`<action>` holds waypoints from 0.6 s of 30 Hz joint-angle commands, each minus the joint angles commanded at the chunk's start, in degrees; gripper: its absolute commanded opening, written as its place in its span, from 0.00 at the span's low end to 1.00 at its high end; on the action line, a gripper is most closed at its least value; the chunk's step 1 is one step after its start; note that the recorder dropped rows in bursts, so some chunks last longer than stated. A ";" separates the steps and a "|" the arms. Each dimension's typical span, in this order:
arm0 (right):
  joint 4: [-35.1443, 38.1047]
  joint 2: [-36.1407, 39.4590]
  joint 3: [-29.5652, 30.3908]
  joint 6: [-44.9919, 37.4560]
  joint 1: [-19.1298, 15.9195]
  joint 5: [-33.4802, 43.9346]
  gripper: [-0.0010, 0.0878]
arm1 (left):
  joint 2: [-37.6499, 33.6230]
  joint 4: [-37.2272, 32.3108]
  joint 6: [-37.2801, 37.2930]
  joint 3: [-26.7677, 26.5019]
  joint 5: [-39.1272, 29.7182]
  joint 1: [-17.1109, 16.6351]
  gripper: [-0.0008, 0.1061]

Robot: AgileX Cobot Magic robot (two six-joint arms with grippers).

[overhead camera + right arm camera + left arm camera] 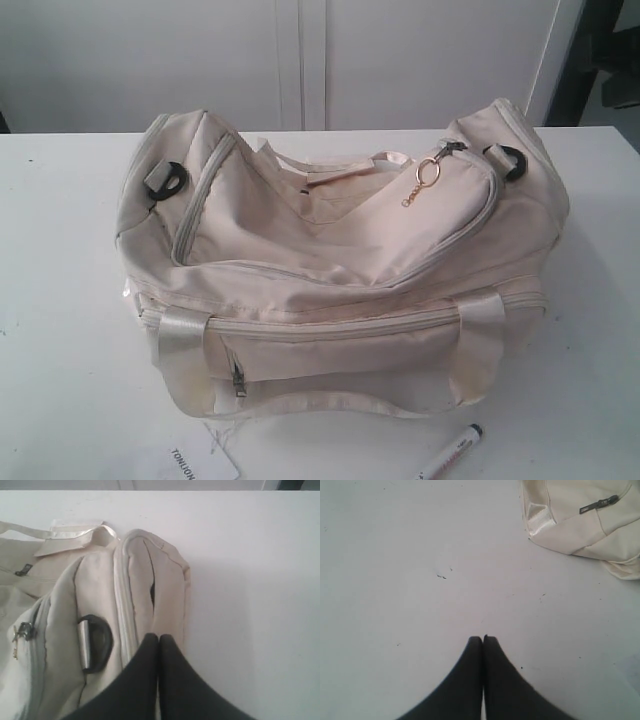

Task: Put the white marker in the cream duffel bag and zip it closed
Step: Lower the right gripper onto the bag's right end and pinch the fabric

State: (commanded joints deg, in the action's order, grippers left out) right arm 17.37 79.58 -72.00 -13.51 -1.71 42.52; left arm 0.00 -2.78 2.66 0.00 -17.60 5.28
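Observation:
The cream duffel bag [340, 270] sits in the middle of the white table, its top flap sagging and the zip with a gold keyring [425, 178] at the right end. The white marker [450, 455] with a dark cap lies on the table in front of the bag, at the bottom edge of the exterior view. Only my right gripper shows in the exterior view. My left gripper [482, 639] is shut and empty over bare table, with a corner of the duffel bag [585, 520] off to one side. My right gripper [159, 637] is shut and empty above the end of the duffel bag [150, 590].
A flat white paper tag [205, 462] with black letters lies by the table's front edge, left of the marker. Black strap rings [168, 180] sit at both ends of the bag; one strap ring [95, 642] is close to my right gripper. White cabinets stand behind the table.

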 joint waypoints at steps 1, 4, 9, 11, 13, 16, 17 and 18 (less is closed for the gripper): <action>0.08 0.94 -1.06 0.00 0.00 0.72 0.01 | 0.00 0.00 0.00 0.00 0.00 0.00 0.01; 1.04 3.22 -3.48 -0.94 0.00 1.74 0.01 | 0.00 0.00 0.00 0.00 0.00 0.00 0.01; 4.69 6.51 -6.37 -3.35 0.00 2.17 0.01 | 0.00 0.00 0.00 0.00 0.00 0.00 0.01; 6.47 7.77 -7.36 -5.07 0.00 2.17 0.01 | 0.00 0.00 0.00 0.00 0.00 0.00 0.01; 7.77 9.06 -8.35 -6.25 0.00 2.17 0.01 | 0.00 0.00 0.00 0.00 0.00 0.00 0.01; 8.73 11.01 -9.82 -7.29 0.30 2.17 0.01 | 0.00 0.00 0.00 0.00 0.00 0.00 0.01; 8.55 11.31 -10.23 -7.78 0.73 2.17 0.01 | 0.00 0.00 0.00 0.00 0.00 0.00 0.01; 8.55 11.83 -10.77 -9.25 1.78 2.32 0.01 | 0.00 0.00 0.00 0.00 0.00 0.00 0.01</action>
State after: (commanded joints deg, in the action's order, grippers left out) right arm 25.91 91.41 -82.77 -22.76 0.07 44.84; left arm 0.00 -2.78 2.66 0.00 -17.60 5.28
